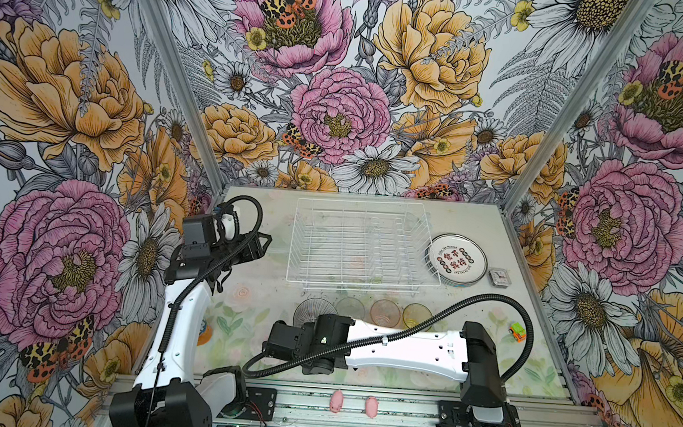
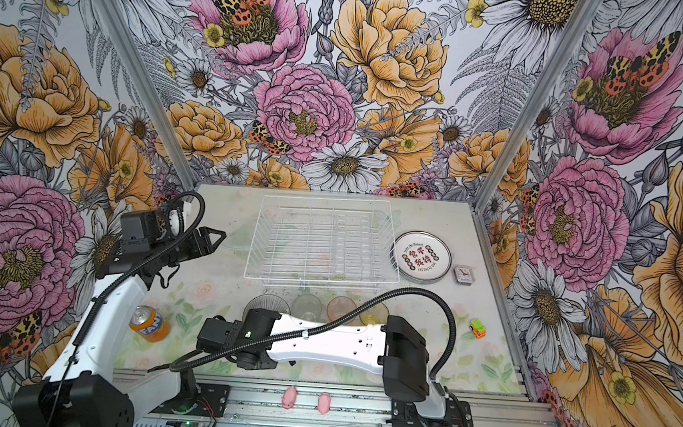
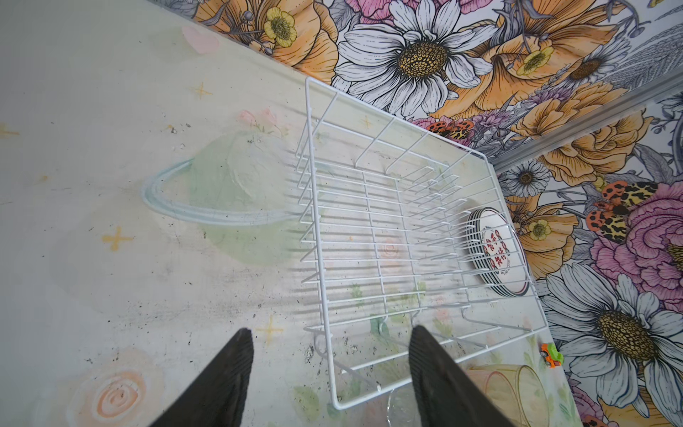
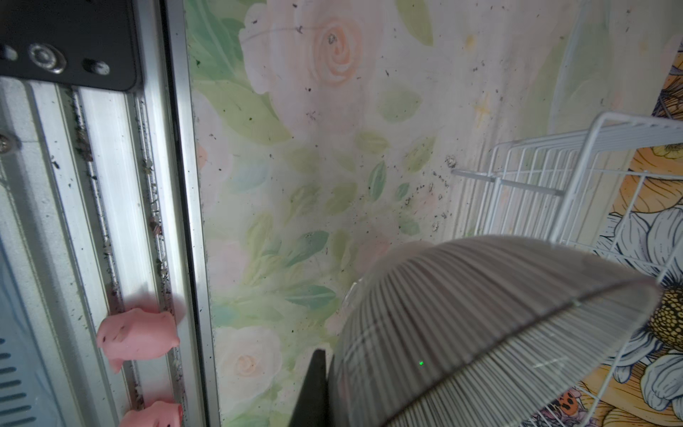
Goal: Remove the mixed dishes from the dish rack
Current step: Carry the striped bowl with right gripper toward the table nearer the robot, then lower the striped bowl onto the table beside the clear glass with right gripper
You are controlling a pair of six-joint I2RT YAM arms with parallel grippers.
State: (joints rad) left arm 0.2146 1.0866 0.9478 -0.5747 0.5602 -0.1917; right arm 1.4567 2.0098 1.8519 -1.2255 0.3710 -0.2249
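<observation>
Dish rack (image 1: 364, 245) (image 2: 325, 242): centre of both top views, toward the back of the table (image 1: 258, 299). All dishes in view lie outside it.

Plates (image 1: 458, 260) (image 2: 421, 257): one flat stack, printed face up, just beside the rack's right side. In the left wrist view the stack (image 3: 497, 251) shows through the rack wires.

Row just below the rack's lower edge in a top view, left to right: ribbed grey bowl (image 1: 315, 310), clear tumbler (image 1: 350, 307), pink tumbler (image 1: 385, 312), amber tumbler (image 1: 417, 314). All upright, lower parts covered by the right arm.

Left gripper (image 1: 264, 242) (image 3: 331, 329): left of the rack, apart from it. Jaws wide, nothing between them.

Right gripper (image 4: 327, 355): lower centre of the right wrist view, at the bowl (image 4: 499, 325). Jaws closed tight and apparently pinching the bowl's wall, one finger outside and a dark shape behind the ribbing. The view is too close to be sure. I cannot tell if the bowl rests on the table.

Two pink pigs (image 1: 336, 401) lie on the front rail.
</observation>
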